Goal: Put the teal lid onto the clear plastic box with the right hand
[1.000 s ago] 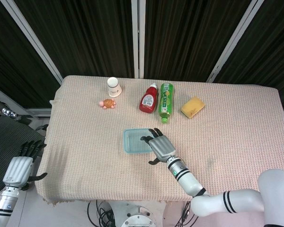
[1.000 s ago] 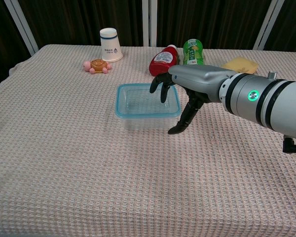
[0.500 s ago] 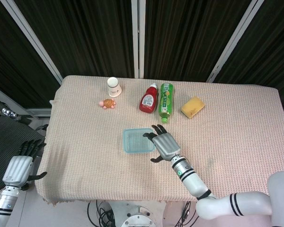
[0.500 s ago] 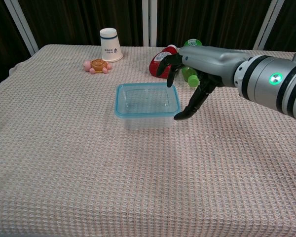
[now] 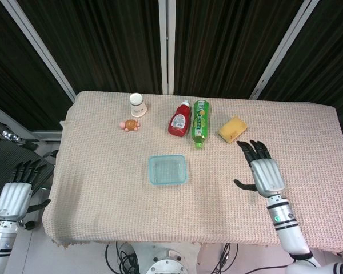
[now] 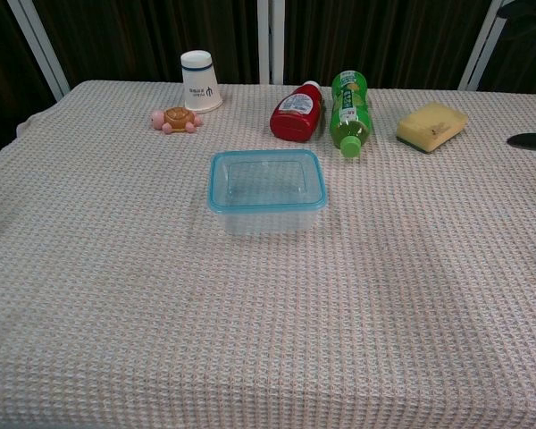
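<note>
The teal lid (image 5: 167,169) (image 6: 267,180) lies flat on top of the clear plastic box (image 6: 266,220) near the middle of the table. My right hand (image 5: 264,172) hovers over the right part of the table, well away from the box, fingers spread and holding nothing. The chest view catches only its dark fingertips (image 6: 531,138) at the right edge. My left hand (image 5: 14,197) hangs beyond the table's left edge, fingers apart and empty.
Along the back stand a white paper cup (image 5: 138,105), a small turtle toy (image 5: 130,125), a red sauce bottle (image 5: 179,119), a lying green bottle (image 5: 200,123) and a yellow sponge (image 5: 232,129), which is just ahead of my right hand.
My right hand left the box's right rim and swung away to the right, out of most of the chest view. The lid stayed on the box.
</note>
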You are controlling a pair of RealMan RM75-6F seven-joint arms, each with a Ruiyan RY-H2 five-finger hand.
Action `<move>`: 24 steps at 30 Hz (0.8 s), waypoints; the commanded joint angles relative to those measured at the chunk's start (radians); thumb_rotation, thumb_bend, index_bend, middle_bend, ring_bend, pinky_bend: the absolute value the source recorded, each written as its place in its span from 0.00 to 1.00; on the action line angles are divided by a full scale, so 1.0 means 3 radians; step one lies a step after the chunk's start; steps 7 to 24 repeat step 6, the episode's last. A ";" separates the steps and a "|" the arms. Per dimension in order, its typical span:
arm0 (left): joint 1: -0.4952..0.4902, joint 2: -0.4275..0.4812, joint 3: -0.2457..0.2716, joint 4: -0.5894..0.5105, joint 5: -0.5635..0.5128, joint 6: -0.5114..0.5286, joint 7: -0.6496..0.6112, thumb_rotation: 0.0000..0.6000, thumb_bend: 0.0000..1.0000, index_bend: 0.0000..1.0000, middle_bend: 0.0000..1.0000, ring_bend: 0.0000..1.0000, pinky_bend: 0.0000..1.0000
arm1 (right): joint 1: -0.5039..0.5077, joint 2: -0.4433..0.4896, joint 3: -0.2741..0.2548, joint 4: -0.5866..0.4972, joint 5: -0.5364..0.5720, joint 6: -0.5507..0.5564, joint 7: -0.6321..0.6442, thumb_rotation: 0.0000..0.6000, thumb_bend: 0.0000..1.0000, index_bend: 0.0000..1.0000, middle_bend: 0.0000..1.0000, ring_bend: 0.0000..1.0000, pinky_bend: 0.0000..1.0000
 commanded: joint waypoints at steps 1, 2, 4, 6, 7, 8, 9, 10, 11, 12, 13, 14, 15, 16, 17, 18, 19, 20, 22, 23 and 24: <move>0.0024 0.0019 -0.0056 -0.0065 -0.0012 0.0109 0.0170 1.00 0.00 0.14 0.06 0.00 0.00 | -0.0461 0.0265 -0.0295 0.0218 -0.0446 0.0379 0.0485 1.00 0.08 0.00 0.06 0.00 0.00; 0.0026 0.0027 -0.0059 -0.0091 -0.0004 0.0123 0.0187 1.00 0.00 0.14 0.06 0.00 0.00 | -0.0540 0.0274 -0.0335 0.0274 -0.0516 0.0437 0.0566 1.00 0.08 0.00 0.06 0.00 0.00; 0.0027 0.0048 -0.0057 -0.0144 0.0023 0.0146 0.0240 1.00 0.00 0.14 0.06 0.00 0.00 | -0.0715 0.0274 -0.0418 0.0407 -0.0676 0.0562 0.0768 1.00 0.08 0.00 0.06 0.00 0.00; 0.0028 0.0069 -0.0049 -0.0205 0.0049 0.0156 0.0290 1.00 0.00 0.14 0.06 0.00 0.00 | -0.0866 0.0252 -0.0461 0.0546 -0.0785 0.0669 0.0951 1.00 0.08 0.00 0.06 0.00 0.00; 0.0028 0.0069 -0.0049 -0.0205 0.0049 0.0156 0.0290 1.00 0.00 0.14 0.06 0.00 0.00 | -0.0866 0.0252 -0.0461 0.0546 -0.0785 0.0669 0.0951 1.00 0.08 0.00 0.06 0.00 0.00; 0.0028 0.0069 -0.0049 -0.0205 0.0049 0.0156 0.0290 1.00 0.00 0.14 0.06 0.00 0.00 | -0.0866 0.0252 -0.0461 0.0546 -0.0785 0.0669 0.0951 1.00 0.08 0.00 0.06 0.00 0.00; 0.0028 0.0069 -0.0049 -0.0205 0.0049 0.0156 0.0290 1.00 0.00 0.14 0.06 0.00 0.00 | -0.0866 0.0252 -0.0461 0.0546 -0.0785 0.0669 0.0951 1.00 0.08 0.00 0.06 0.00 0.00; 0.0028 0.0069 -0.0049 -0.0205 0.0049 0.0156 0.0290 1.00 0.00 0.14 0.06 0.00 0.00 | -0.0866 0.0252 -0.0461 0.0546 -0.0785 0.0669 0.0951 1.00 0.08 0.00 0.06 0.00 0.00; 0.0028 0.0069 -0.0049 -0.0205 0.0049 0.0156 0.0290 1.00 0.00 0.14 0.06 0.00 0.00 | -0.0866 0.0252 -0.0461 0.0546 -0.0785 0.0669 0.0951 1.00 0.08 0.00 0.06 0.00 0.00; 0.0028 0.0069 -0.0049 -0.0205 0.0049 0.0156 0.0290 1.00 0.00 0.14 0.06 0.00 0.00 | -0.0866 0.0252 -0.0461 0.0546 -0.0785 0.0669 0.0951 1.00 0.08 0.00 0.06 0.00 0.00; 0.0028 0.0069 -0.0049 -0.0205 0.0049 0.0156 0.0290 1.00 0.00 0.14 0.06 0.00 0.00 | -0.0866 0.0252 -0.0461 0.0546 -0.0785 0.0669 0.0951 1.00 0.08 0.00 0.06 0.00 0.00; 0.0028 0.0069 -0.0049 -0.0205 0.0049 0.0156 0.0290 1.00 0.00 0.14 0.06 0.00 0.00 | -0.0866 0.0252 -0.0461 0.0546 -0.0785 0.0669 0.0951 1.00 0.08 0.00 0.06 0.00 0.00; 0.0028 0.0069 -0.0049 -0.0205 0.0049 0.0156 0.0290 1.00 0.00 0.14 0.06 0.00 0.00 | -0.0866 0.0252 -0.0461 0.0546 -0.0785 0.0669 0.0951 1.00 0.08 0.00 0.06 0.00 0.00; 0.0028 0.0069 -0.0049 -0.0205 0.0049 0.0156 0.0290 1.00 0.00 0.14 0.06 0.00 0.00 | -0.0866 0.0252 -0.0461 0.0546 -0.0785 0.0669 0.0951 1.00 0.08 0.00 0.06 0.00 0.00; 0.0028 0.0069 -0.0049 -0.0205 0.0049 0.0156 0.0290 1.00 0.00 0.14 0.06 0.00 0.00 | -0.0866 0.0252 -0.0461 0.0546 -0.0785 0.0669 0.0951 1.00 0.08 0.00 0.06 0.00 0.00; 0.0028 0.0069 -0.0049 -0.0205 0.0049 0.0156 0.0290 1.00 0.00 0.14 0.06 0.00 0.00 | -0.0866 0.0252 -0.0461 0.0546 -0.0785 0.0669 0.0951 1.00 0.08 0.00 0.06 0.00 0.00; 0.0028 0.0069 -0.0049 -0.0205 0.0049 0.0156 0.0290 1.00 0.00 0.14 0.06 0.00 0.00 | -0.0866 0.0252 -0.0461 0.0546 -0.0785 0.0669 0.0951 1.00 0.08 0.00 0.06 0.00 0.00; 0.0028 0.0069 -0.0049 -0.0205 0.0049 0.0156 0.0290 1.00 0.00 0.14 0.06 0.00 0.00 | -0.0866 0.0252 -0.0461 0.0546 -0.0785 0.0669 0.0951 1.00 0.08 0.00 0.06 0.00 0.00; 0.0028 0.0069 -0.0049 -0.0205 0.0049 0.0156 0.0290 1.00 0.00 0.14 0.06 0.00 0.00 | -0.0866 0.0252 -0.0461 0.0546 -0.0785 0.0669 0.0951 1.00 0.08 0.00 0.06 0.00 0.00; 0.0028 0.0069 -0.0049 -0.0205 0.0049 0.0156 0.0290 1.00 0.00 0.14 0.06 0.00 0.00 | -0.0866 0.0252 -0.0461 0.0546 -0.0785 0.0669 0.0951 1.00 0.08 0.00 0.06 0.00 0.00; 0.0028 0.0069 -0.0049 -0.0205 0.0049 0.0156 0.0290 1.00 0.00 0.14 0.06 0.00 0.00 | -0.0866 0.0252 -0.0461 0.0546 -0.0785 0.0669 0.0951 1.00 0.08 0.00 0.06 0.00 0.00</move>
